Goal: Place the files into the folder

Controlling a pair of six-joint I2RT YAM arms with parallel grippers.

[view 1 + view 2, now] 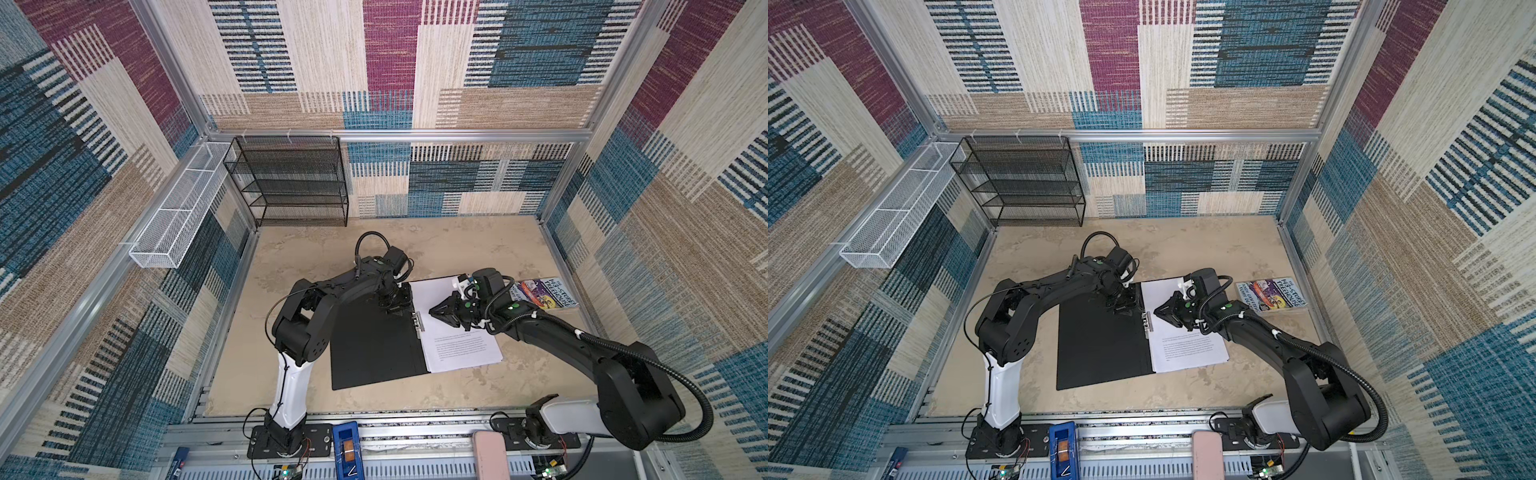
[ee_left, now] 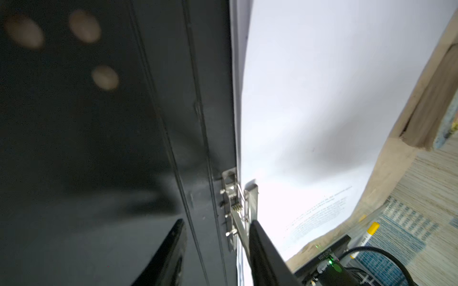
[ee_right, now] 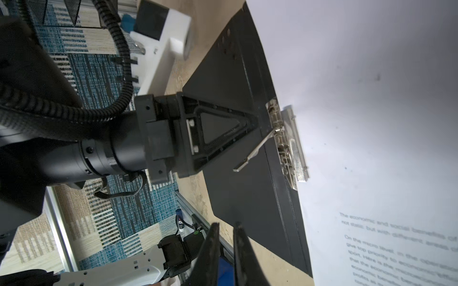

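One stack of files [image 1: 457, 332] was seen in a top view on the 3 o'clock half of the open folder [image 1: 374, 353]; clamping and closing were judged outstanding. In the left wrist view, the left tool [image 2: 215, 222] was shown part-open, nothing gripped. In the right wrist view, the right tool [image 3: 226, 224] was shown nearly closed, empty.

The mottled beige table [image 1: 457, 249] carries an open folder [image 1: 374, 353], black side up, lying mid-table toward the near edge, with white files [image 1: 461, 349] over its right half. A colourful book [image 1: 548, 293] lies by the right edge, and a black mesh rack [image 1: 291, 183] stands in the far left corner.
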